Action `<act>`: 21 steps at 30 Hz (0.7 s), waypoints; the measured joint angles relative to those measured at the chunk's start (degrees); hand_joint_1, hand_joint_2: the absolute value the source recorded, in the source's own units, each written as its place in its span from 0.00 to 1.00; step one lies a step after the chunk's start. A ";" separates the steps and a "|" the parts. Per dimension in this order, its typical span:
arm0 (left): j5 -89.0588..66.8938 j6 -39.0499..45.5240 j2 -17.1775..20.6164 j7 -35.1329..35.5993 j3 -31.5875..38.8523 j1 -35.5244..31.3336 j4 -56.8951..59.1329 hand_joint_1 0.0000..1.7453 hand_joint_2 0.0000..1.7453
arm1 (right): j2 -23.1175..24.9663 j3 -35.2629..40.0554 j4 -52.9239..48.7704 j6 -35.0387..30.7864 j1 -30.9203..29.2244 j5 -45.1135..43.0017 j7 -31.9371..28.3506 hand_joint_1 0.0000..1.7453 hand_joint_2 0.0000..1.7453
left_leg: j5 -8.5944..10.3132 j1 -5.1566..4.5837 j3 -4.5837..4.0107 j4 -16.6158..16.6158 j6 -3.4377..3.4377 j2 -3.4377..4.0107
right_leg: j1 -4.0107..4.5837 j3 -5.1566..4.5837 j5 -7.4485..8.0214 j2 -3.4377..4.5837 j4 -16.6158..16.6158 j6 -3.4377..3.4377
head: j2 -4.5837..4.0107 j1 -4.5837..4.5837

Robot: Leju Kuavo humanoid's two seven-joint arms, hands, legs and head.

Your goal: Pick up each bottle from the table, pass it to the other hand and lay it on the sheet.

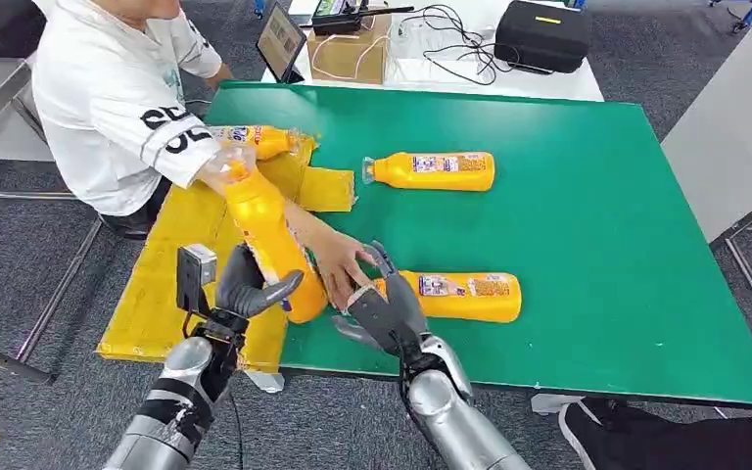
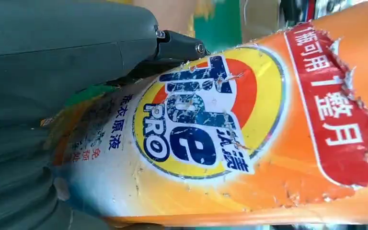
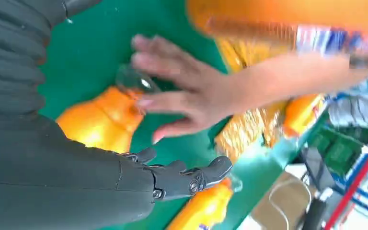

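My left hand grips the low end of an orange bottle, fingers wrapped round its body so it stands tilted, cap end leaning toward eleven o'clock over the yellow sheet. In my left wrist view the label fills the frame against my thumb, which tells me the hold is close and firm. I judge I am holding it this way because it is about to go down on the sheet, which covers the table's nine o'clock end.

My right hand holds nothing, fingers apart, hovering just beside the neck of a second bottle lying on its side on the green table, cap pointing toward nine o'clock. That seems the next one to take.

A person's hand reaches in between my two hands, close to that bottle's cap; I cannot tell whether it touches it. It could get in my way.

A third bottle lies flat near twelve o'clock, and another bottle rests on the sheet's far end.
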 measured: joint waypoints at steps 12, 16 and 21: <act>-27.19 16.25 8.26 -5.46 1.59 -4.78 9.66 1.00 1.00 | -1.53 -5.05 -8.61 -0.33 0.93 -5.02 -2.90 0.00 1.00 | 0.02 0.03 0.00 0.00 -0.01 0.02 | 0.02 -0.03 0.00 0.01 0.02 0.00 | 0.00 0.00; -33.46 17.04 10.16 -7.26 1.55 -6.38 13.03 1.00 1.00 | -1.88 -5.55 -9.22 0.53 0.89 -6.29 -3.39 0.00 1.00 | 0.01 0.02 -0.02 0.00 -0.01 0.05 | 0.01 -0.02 0.00 0.02 0.01 0.00 | 0.00 0.00; -37.33 14.12 13.68 -11.21 1.62 -8.55 18.24 1.00 1.00 | -2.40 -6.08 -9.22 1.82 0.75 -7.30 -4.20 0.00 1.00 | 0.01 0.05 0.00 -0.01 -0.01 0.07 | 0.06 -0.02 0.00 0.02 0.01 -0.01 | 0.00 0.00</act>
